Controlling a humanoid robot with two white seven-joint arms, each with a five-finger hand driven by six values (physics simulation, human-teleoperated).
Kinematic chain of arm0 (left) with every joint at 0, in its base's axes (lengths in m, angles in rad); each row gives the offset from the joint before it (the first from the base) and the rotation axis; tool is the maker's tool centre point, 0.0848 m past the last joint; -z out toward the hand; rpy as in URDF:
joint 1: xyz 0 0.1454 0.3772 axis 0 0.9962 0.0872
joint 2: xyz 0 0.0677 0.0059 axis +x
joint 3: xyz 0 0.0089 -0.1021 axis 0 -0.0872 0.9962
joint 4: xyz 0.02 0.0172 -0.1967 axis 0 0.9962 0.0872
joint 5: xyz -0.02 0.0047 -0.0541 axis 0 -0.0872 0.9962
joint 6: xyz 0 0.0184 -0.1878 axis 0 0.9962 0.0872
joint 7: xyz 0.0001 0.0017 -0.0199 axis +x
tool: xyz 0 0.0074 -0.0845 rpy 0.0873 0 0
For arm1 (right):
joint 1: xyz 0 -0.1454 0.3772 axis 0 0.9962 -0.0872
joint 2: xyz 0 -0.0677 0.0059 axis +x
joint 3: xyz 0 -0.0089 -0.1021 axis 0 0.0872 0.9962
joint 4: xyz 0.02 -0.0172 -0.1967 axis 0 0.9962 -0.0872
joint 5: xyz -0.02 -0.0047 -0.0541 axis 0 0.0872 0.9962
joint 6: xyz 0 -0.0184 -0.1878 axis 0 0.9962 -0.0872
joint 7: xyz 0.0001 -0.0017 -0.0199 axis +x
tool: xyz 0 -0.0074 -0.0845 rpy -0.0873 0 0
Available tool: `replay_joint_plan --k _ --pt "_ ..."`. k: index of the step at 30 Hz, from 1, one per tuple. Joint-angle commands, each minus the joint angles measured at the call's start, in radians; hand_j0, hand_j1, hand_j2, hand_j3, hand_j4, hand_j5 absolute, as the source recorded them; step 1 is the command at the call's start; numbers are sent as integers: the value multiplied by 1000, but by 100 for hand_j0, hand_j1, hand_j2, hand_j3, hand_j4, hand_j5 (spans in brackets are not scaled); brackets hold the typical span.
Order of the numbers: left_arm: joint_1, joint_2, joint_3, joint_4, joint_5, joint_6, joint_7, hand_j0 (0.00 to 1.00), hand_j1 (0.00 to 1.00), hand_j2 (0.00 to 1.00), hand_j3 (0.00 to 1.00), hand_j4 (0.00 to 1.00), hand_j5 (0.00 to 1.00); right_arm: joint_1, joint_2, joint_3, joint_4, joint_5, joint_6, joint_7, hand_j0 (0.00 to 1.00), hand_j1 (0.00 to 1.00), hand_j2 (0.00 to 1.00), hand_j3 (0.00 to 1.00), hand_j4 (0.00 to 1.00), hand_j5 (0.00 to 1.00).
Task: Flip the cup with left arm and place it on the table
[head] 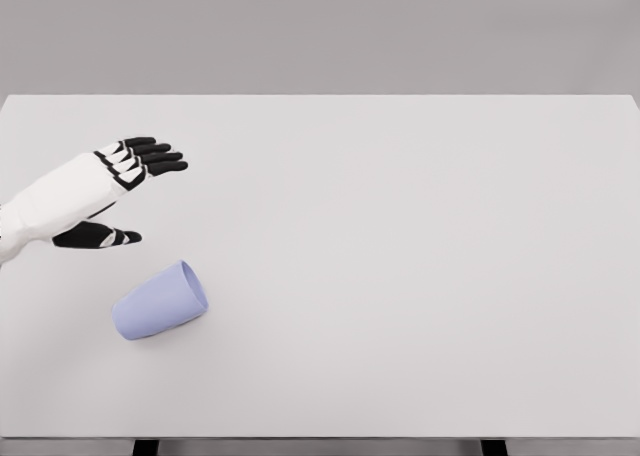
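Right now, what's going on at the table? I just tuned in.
The left hand hovers over the left side of the white table, fingers spread and thumb apart, holding nothing. The pale blue cup lies on its side nearer the front edge, just below the hand in the head view and apart from it. It has not been gripped or stood upright yet. The right arm is out of view.

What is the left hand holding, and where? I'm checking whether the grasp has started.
Nothing. The left hand is open, apart from the lavender cup lying on its side.
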Motion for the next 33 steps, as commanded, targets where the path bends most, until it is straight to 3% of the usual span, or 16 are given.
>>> replay_joint_plan --k 1,2,4,7,9,10,11,12,13,15,18,20,22,25,30,33 --pt "-6 10 9 0 167 0 -282 100 100 100 100 100 100 -2 0 0 0 0 0 0 100 100 100 100 100 100" --pt "-29 13 17 -5 279 0 -432 100 100 100 100 100 100 0 0 0 0 0 0 0 100 100 100 100 100 100" --pt "-113 13 28 -10 448 0 -434 100 100 100 100 100 100 0 0 0 0 0 0 0 100 100 100 100 100 100" --pt "-153 16 14 -17 489 388 -434 100 100 100 100 100 100 0 0 0 0 0 0 0 100 100 100 100 100 100" --pt "-238 25 -87 -10 497 536 -434 100 100 100 100 100 100 0 0 0 0 0 0 0 100 100 100 100 100 100" --pt "-330 31 -195 18 525 593 -434 100 100 100 100 100 100 0 0 0 0 0 0 0 100 100 100 100 100 100" --pt "-434 40 -294 48 583 620 -434 100 100 100 100 100 100 0 0 -1 0 0 0 0 100 100 100 100 100 100" --pt "-469 57 -340 56 615 629 -434 100 100 100 100 100 100 0 0 0 0 0 0 0 100 100 100 100 100 100" --pt "-534 113 -436 52 696 697 -434 100 100 100 100 100 100 0 0 0 0 0 0 0 100 100 100 100 100 100" --pt "-568 151 -499 10 764 850 -434 100 100 100 100 100 100 -2 0 0 0 0 0 0 100 100 100 100 100 100" --pt "-580 195 -515 -20 865 1037 -434 100 100 100 100 100 100 0 0 -1 0 0 0 0 100 100 100 100 100 100" --pt "-626 199 -545 -20 893 1116 -434 100 100 100 100 100 100 0 0 0 0 0 0 0 100 100 100 100 100 100" --pt "-698 199 -623 -19 913 1177 -434 100 100 100 100 100 100 0 0 0 0 0 0 0 100 100 100 100 100 100" --pt "-854 192 -803 -13 985 1222 -434 100 100 100 100 100 100 0 0 0 0 0 0 0 100 100 100 100 100 100" --pt "-1100 100 -1077 -11 1085 1222 -434 100 100 100 100 100 100 0 0 -1 0 -2 0 0 100 100 100 100 100 100" --pt "-1163 90 -1132 -11 1131 1222 -434 100 100 100 100 100 100 0 0 0 0 0 0 0 100 100 100 100 100 100"
